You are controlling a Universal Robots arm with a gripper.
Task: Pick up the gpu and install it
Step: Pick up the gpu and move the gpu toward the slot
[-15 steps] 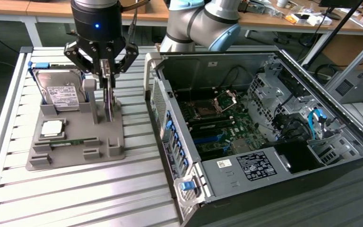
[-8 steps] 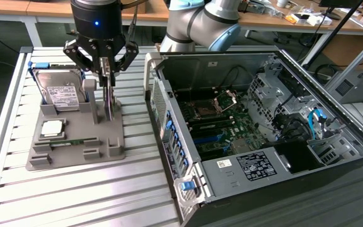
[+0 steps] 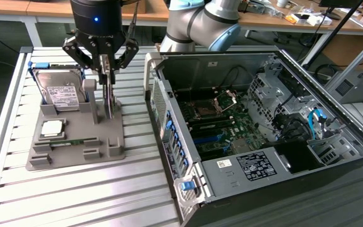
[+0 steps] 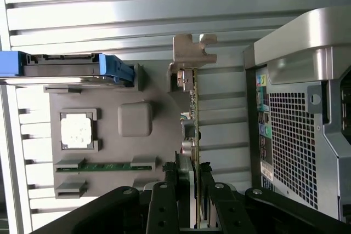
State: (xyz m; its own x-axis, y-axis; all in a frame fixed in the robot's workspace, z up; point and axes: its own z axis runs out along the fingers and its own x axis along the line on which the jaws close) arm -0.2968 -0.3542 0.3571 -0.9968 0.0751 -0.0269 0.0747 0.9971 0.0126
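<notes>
The gpu (image 3: 109,97) stands on edge over the grey parts holder (image 3: 74,153), a thin dark card seen nearly edge-on. In the wrist view the gpu (image 4: 193,119) runs away from the camera as a narrow strip ending in its silver bracket (image 4: 193,52). My gripper (image 3: 108,78) comes straight down onto the card's top edge, and its two black fingers (image 4: 184,182) press against both faces, shut on it. Whether the card's lower edge still sits in the holder's slot I cannot tell.
The holder also carries a silver hard drive (image 3: 58,92) with blue rails, a square processor (image 3: 51,127) and a green memory stick (image 3: 74,141). The open computer case (image 3: 263,118) lies at the exterior view's right, motherboard (image 3: 213,123) exposed, its rear wall (image 4: 296,119) close beside the card.
</notes>
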